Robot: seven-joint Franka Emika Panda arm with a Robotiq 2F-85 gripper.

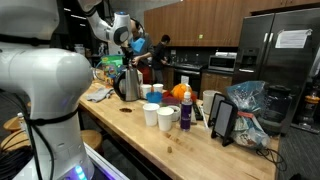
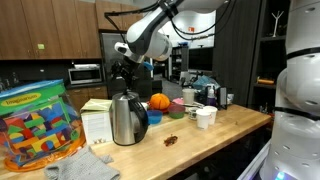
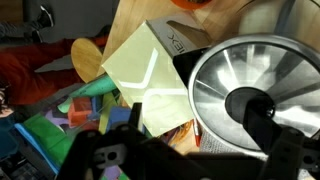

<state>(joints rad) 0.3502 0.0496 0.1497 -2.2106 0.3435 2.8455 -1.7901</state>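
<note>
end effector (image 2: 124, 79), spread wide, hovers over the steel kettle (image 2: 128, 120) (orange fruit (image 2: 159, 101) nearby)

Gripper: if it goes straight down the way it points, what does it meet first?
Probably the steel kettle: its lid sits directly below the gripper in both exterior views. The wrist view puts the line near the lid's edge, so depth is unsure.
</note>
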